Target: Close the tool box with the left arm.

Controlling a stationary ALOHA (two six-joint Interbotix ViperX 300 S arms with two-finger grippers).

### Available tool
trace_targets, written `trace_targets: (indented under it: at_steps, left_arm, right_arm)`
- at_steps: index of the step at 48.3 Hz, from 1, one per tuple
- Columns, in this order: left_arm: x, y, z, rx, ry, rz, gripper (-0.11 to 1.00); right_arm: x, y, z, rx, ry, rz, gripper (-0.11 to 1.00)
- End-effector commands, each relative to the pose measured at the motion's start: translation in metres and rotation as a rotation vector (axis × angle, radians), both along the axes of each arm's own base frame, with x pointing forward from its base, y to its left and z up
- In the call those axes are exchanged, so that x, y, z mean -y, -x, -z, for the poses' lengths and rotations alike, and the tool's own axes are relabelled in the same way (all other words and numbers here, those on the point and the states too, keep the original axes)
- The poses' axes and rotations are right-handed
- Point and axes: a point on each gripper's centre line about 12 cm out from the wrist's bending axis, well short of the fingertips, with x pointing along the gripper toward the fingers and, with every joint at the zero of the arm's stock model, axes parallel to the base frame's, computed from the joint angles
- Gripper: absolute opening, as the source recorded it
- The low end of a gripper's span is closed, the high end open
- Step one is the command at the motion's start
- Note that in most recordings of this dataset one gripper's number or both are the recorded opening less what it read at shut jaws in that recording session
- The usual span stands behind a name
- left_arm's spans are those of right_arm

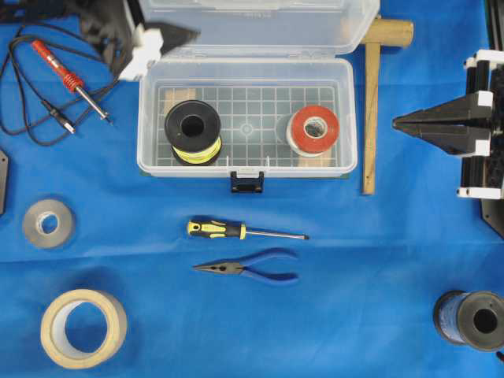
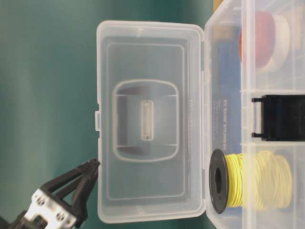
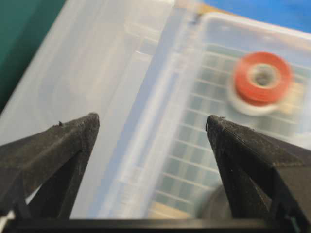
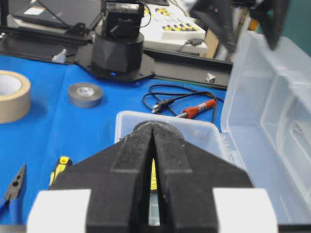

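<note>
The clear plastic tool box (image 1: pixel 346 118) stands open, its lid (image 1: pixel 252 24) tilted up at the back. The dark latch (image 1: pixel 246 183) hangs at the front. A black spool of yellow wire (image 1: pixel 193 130) and a red spool (image 1: pixel 313 130) sit on its gridded floor. The lid (image 2: pixel 147 62) shows the handle through it in the table-level view. My left gripper (image 1: pixel 172 35) is open and empty beside the lid's left end. It also shows in the table-level view (image 2: pixel 88 172) and the left wrist view (image 3: pixel 153 121). My right gripper (image 1: pixel 398 122) is shut and empty, to the right of the box; it also shows in the right wrist view (image 4: pixel 154 127).
A wooden hammer (image 1: pixel 370 102) lies against the box's right side. A soldering iron (image 1: pixel 71 79) with cable lies at the left. A screwdriver (image 1: pixel 236 231) and blue pliers (image 1: pixel 252 269) lie in front. Grey tape (image 1: pixel 47 223), masking tape (image 1: pixel 83 327) and a blue spool (image 1: pixel 471 319) lie nearer the front.
</note>
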Motion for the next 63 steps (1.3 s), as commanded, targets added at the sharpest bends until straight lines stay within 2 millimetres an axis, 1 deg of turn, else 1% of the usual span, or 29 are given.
trace_targets:
  at_steps: [1, 10, 24, 28, 33, 37, 41, 51, 57, 63]
  left_arm:
    - [0.021, 0.005, 0.016, -0.043, 0.069, 0.016, 0.89]
    - [0.068, 0.006, 0.021, -0.034, 0.139, 0.093, 0.89]
    - [0.158, 0.01, 0.028, -0.075, 0.301, 0.231, 0.89]
    - [0.171, 0.013, 0.026, -0.079, 0.326, 0.249, 0.89]
    - [0.175, 0.016, 0.013, -0.041, 0.331, 0.264, 0.89]
    - [0.174, 0.024, -0.004, 0.016, 0.32, 0.282, 0.89]
    - [0.17, 0.036, -0.02, 0.086, 0.294, 0.3, 0.89]
    - [0.158, 0.072, -0.039, 0.311, 0.176, 0.373, 0.89]
    - [0.151, 0.092, -0.041, 0.418, 0.114, 0.391, 0.89]
    - [0.143, 0.109, -0.028, 0.468, 0.086, 0.372, 0.89]
  right_arm:
    - [0.0, -0.002, -0.006, 0.02, 0.0, 0.0, 0.0]
    - [0.0, -0.002, -0.006, 0.02, 0.0, 0.0, 0.0]
    - [0.0, -0.001, -0.006, 0.02, 0.0, 0.001, 0.0]
    - [0.0, -0.001, -0.006, 0.02, 0.0, 0.001, 0.0]
    - [0.0, -0.001, -0.007, 0.022, 0.0, 0.001, 0.0]
    - [0.0, -0.001, -0.007, 0.023, -0.001, 0.001, 0.0]
    - [0.0, -0.001, -0.007, 0.023, -0.003, 0.001, 0.0]
    - [0.0, 0.0, -0.009, 0.03, -0.004, 0.001, 0.0]
    - [0.0, 0.001, -0.011, 0.037, -0.003, 0.001, 0.0]
    - [0.0, 0.002, -0.012, 0.04, -0.003, 0.001, 0.0]
